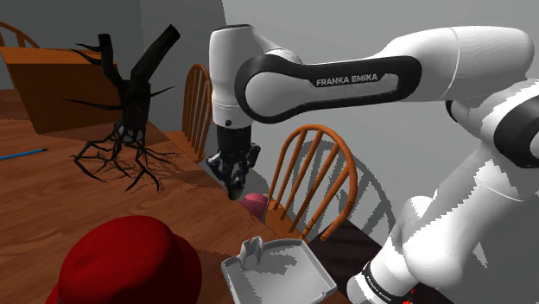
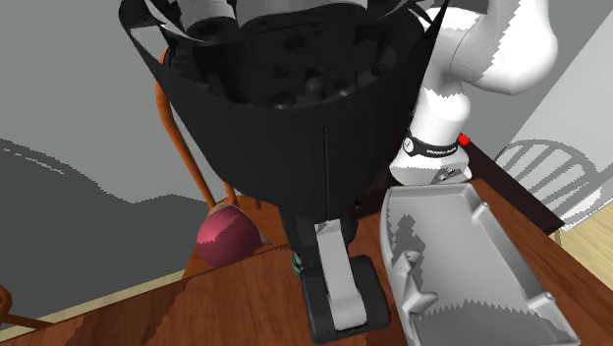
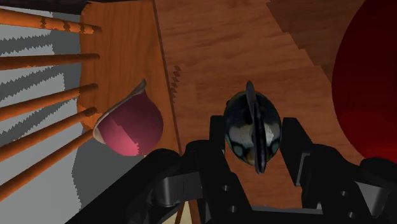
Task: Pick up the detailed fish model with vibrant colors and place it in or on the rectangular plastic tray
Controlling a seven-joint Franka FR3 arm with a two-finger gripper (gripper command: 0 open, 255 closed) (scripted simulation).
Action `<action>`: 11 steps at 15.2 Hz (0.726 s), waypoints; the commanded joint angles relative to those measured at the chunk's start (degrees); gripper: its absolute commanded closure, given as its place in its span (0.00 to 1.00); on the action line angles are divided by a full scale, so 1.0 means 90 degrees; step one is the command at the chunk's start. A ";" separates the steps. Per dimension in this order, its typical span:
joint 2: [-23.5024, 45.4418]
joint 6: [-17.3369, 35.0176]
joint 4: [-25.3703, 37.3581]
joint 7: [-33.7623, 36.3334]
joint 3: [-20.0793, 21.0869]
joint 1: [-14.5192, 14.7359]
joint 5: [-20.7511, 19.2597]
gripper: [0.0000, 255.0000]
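Now, glossy mottled oval fish (image 3: 251, 130), black fingers (image 3: 299, 149) clasping.

Table (image 1: 52, 190) of brown wood, grain visible, smooth with a soft sheen. On the table, a smooth, matt grey tray (image 1: 285, 269) and a matt red hat (image 1: 121, 259). Beside the table, a smooth orange-brown wooden chair (image 1: 311, 164). Fish model (image 3: 240, 130): dark and glossy.

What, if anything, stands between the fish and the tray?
Nothing visible: bare wooden table lies between the dark spotted fish model and the grey rectangular tray; the maroon rounded object sits on the fish's other side.
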 commanded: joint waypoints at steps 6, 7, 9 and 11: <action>-0.1546 0.0066 -0.1537 0.0218 0.0178 0.0313 0.0580 1.00; -0.1760 0.0043 -0.1719 0.0260 0.0207 0.0375 0.0668 1.00; -0.2185 -0.0021 -0.2059 0.0355 0.0268 0.0511 0.0846 1.00; -0.2605 -0.0108 -0.2370 0.0464 0.0336 0.0659 0.1028 1.00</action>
